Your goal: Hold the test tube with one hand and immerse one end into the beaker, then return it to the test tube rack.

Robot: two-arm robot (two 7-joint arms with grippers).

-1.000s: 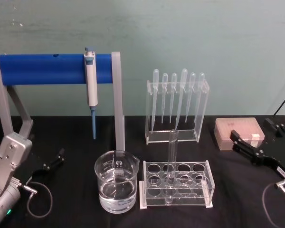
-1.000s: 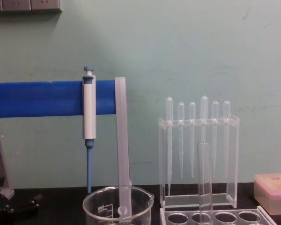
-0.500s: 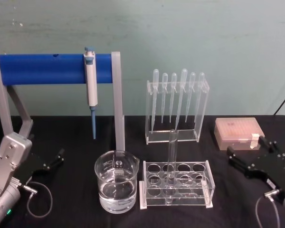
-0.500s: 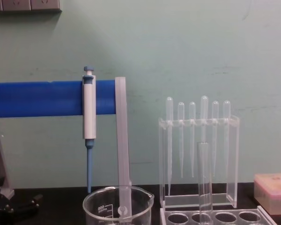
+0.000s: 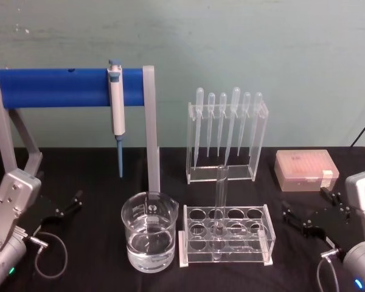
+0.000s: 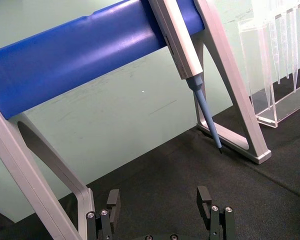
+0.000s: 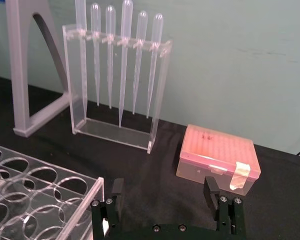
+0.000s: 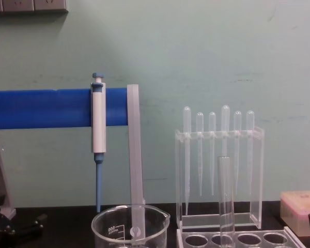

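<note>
One test tube (image 5: 219,201), one beaker (image 5: 149,239), six pipettes (image 5: 226,125)

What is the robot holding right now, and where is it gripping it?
Nothing. Both hands are open and empty: the left hand rests left of the beaker, the right hand right of the rack, where the test tube stands untouched.

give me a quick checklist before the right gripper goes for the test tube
1. Test tube upright in the rack: ok.
2. Right gripper open, holding nothing: ok.
3. Right gripper at the tube: not ok, it sits apart, right of the rack.
4. Beaker upright with liquid, left of the rack: ok.
5. Left gripper low at the table's left, away from the beaker: ok.
6. Liquid deep enough for dipping: cannot tell.
</note>
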